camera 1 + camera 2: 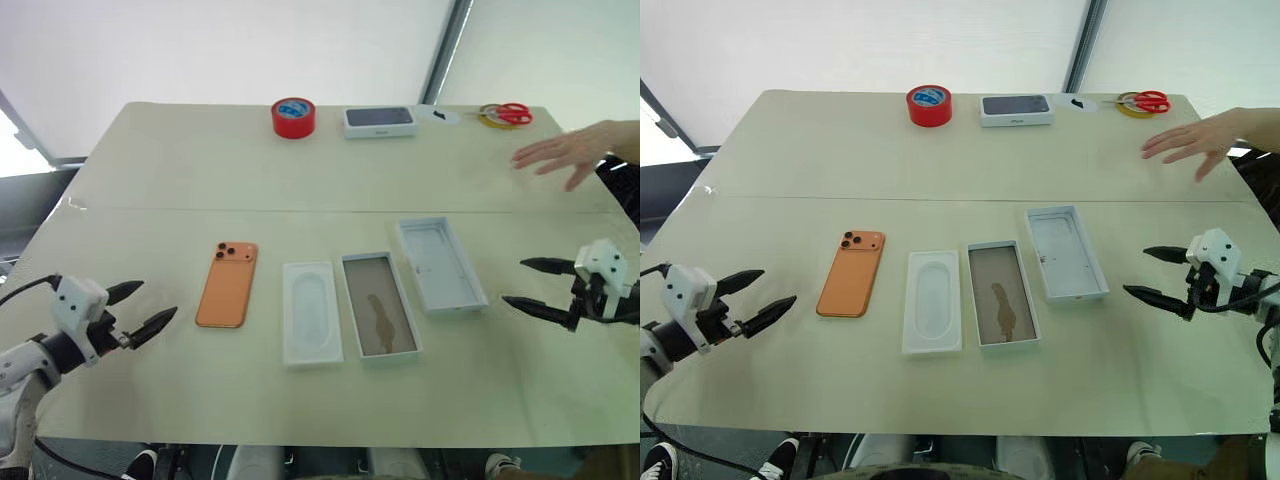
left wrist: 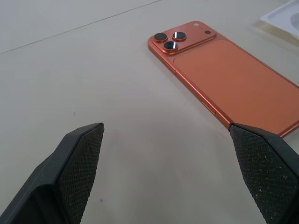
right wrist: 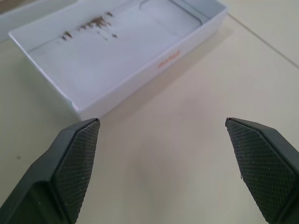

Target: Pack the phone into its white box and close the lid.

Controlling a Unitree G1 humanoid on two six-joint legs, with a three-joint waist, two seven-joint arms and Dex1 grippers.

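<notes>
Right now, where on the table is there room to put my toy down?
Bare table lies between the red tape and the phone, and along the near edge. It's crowded where the tray, white box and lid sit side by side.

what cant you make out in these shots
- Phone: screen side hidden, it lies face down.
- Lid: printed outer face hidden, it lies open side up; the orange print on its wall in the right wrist view is too small to read.
- Person's hand: arm cut off by the picture edge.
</notes>
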